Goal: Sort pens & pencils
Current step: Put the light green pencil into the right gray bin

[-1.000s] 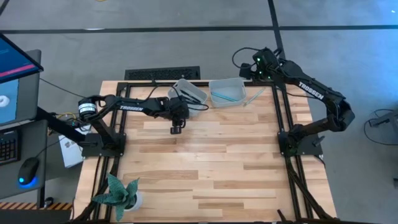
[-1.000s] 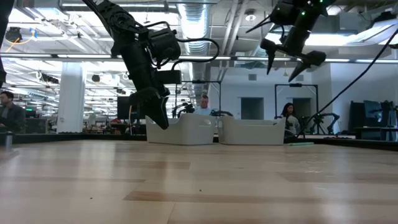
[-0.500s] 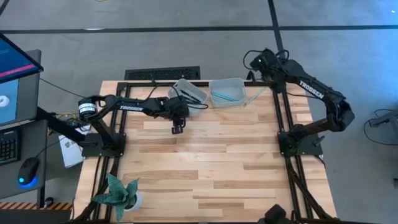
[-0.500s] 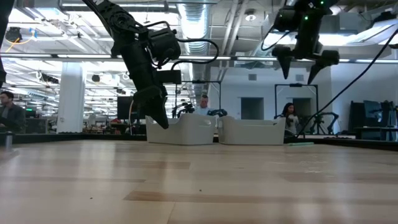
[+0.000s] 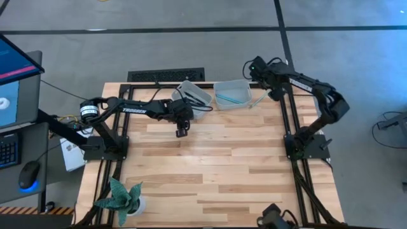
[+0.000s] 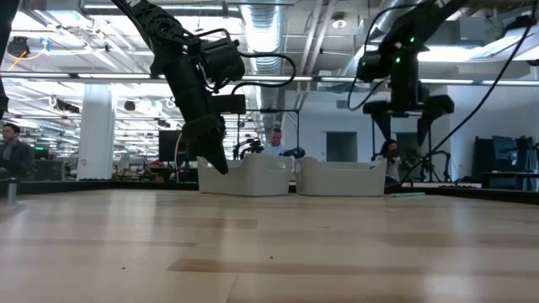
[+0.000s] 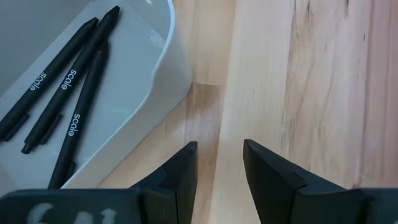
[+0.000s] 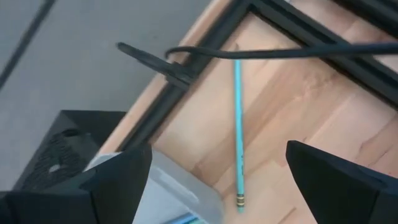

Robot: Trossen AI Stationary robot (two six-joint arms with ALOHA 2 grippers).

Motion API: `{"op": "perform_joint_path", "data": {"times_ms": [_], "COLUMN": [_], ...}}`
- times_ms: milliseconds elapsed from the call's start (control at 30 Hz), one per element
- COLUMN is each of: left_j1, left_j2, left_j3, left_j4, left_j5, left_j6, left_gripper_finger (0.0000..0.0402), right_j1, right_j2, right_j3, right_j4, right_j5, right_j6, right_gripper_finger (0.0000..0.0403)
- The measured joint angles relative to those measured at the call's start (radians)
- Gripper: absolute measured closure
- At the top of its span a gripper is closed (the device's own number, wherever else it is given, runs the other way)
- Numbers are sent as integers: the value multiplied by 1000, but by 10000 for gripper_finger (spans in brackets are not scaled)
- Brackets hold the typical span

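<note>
Three black pens (image 7: pixel 62 93) lie in the left white bin (image 5: pixel 193 94). The right white bin (image 5: pixel 232 94) holds two teal pencils (image 5: pixel 229 98). Another teal pencil (image 8: pixel 237 124) lies flat on the table beside that bin, near the far right corner (image 5: pixel 257 98). My right gripper (image 8: pixel 219 162) hovers above this pencil, wide open, one finger on each side and well clear of it (image 6: pixel 408 128). My left gripper (image 7: pixel 217 165) hangs open over bare wood just in front of the left bin (image 5: pixel 181 131), with nothing between its fingers.
A black cable (image 8: pixel 280 53) crosses above the loose pencil's far end. Black frame rails (image 5: pixel 285 108) run along the table's right and far edges. A potted plant (image 5: pixel 121 197) stands at the near left corner. People sit in the room beyond (image 6: pixel 275 141).
My right gripper has come down toward the loose teal pencil and rolled about its own axis; its two fingers now hang side by side, pointing down. The pens, pencils and bins have stayed where they were.
</note>
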Motion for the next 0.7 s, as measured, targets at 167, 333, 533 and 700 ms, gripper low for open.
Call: {"op": "perform_joint_path", "data": {"times_ms": [167, 333, 533, 700], "left_j1": [0, 0, 0, 0], "left_j2": [0, 0, 0, 0], "left_j3": [0, 0, 0, 0], "left_j4": [-6, -5, -5, -4], "left_j5": [0, 1, 1, 0], "left_j6": [25, 49, 71, 71], "left_gripper_finger": [280, 280, 280, 280], "right_j1": [-6, -6, -18, -58], "right_j2": [83, 151, 191, 191], "right_j3": [0, 0, 0, 0], "right_j4": [-1, -11, -24, -5], "right_j5": [-43, -67, -95, -128], "right_j6": [22, 47, 81, 86], "right_gripper_finger": [7, 5, 7, 5]}}
